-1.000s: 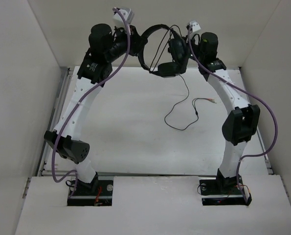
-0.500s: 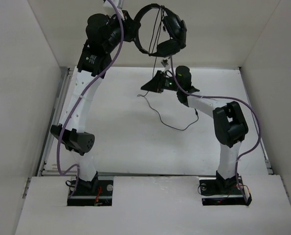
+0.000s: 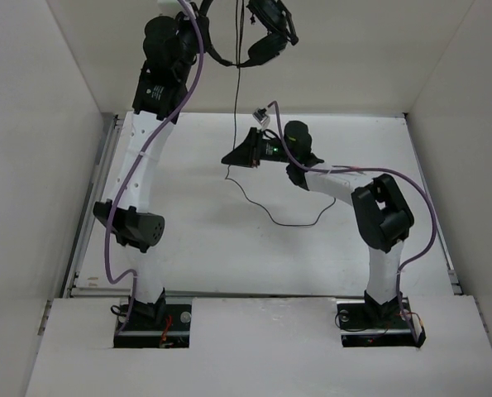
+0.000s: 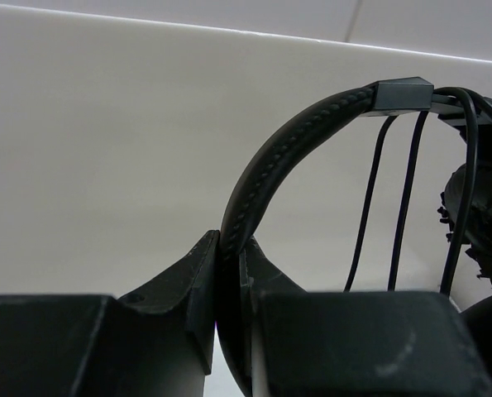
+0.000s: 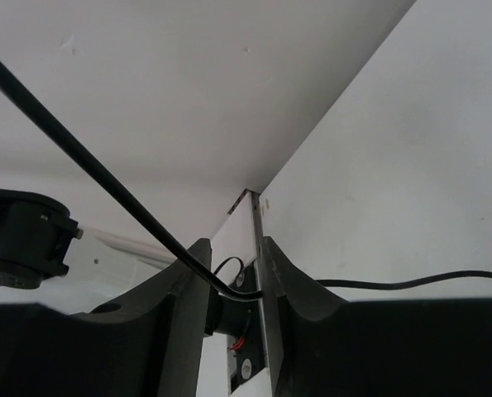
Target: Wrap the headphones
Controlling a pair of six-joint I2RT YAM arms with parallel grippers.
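The black headphones (image 3: pixel 262 48) hang high in front of the back wall. My left gripper (image 3: pixel 203 18) is shut on their padded headband (image 4: pixel 287 141), seen close in the left wrist view with my left gripper (image 4: pixel 229 241) pinching it. The thin black cable (image 3: pixel 236 99) drops straight down to my right gripper (image 3: pixel 227 159), well above the table. In the right wrist view the cable (image 5: pixel 80 157) runs between the narrowly open jaws of my right gripper (image 5: pixel 233 248) and bends against the right finger. The rest of the cable (image 3: pixel 270 217) trails on the table. The plugs are hidden.
White walls close the table (image 3: pixel 196 248) on three sides. A metal rail (image 3: pixel 97 190) runs along its left edge. A dark joint of the left arm (image 5: pixel 22 240) shows in the right wrist view.
My left gripper has lifted the headphones higher and leftward. My right gripper has left the earcups and dropped down and left along the cable, pulling it straight.
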